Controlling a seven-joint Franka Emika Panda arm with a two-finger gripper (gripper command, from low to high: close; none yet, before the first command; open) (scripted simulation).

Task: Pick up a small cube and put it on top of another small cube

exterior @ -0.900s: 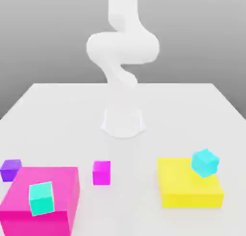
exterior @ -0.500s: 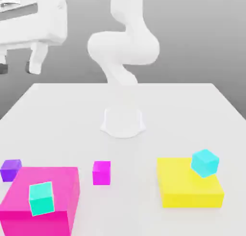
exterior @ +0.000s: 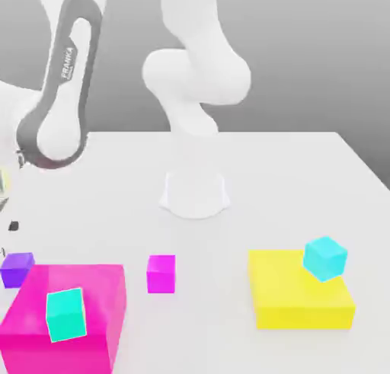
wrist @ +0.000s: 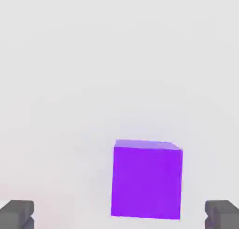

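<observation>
White table [exterior: 289, 174] under everything. Large magenta block [exterior: 91, 289] at the exterior view's left, carrying a teal cube [exterior: 65, 314]; yellow block [exterior: 293, 296] at the right, carrying a cyan cube [exterior: 325, 257]. Small magenta cube [exterior: 161, 273] between them. Purple cube [wrist: 146, 179] just beside the magenta block, lying on the table below the gripper's [wrist: 119, 215] wide-spread fingers [wrist: 17, 213], untouched.

The purple cube [wrist: 146, 180] below the jaws looks smooth, matt and evenly coloured, like plain plastic. The fingertips [wrist: 17, 213] are dark grey and dull. Under them the table [exterior: 289, 174] is smooth, matt white; the arm [exterior: 199, 68] is smooth white with a soft sheen.
</observation>
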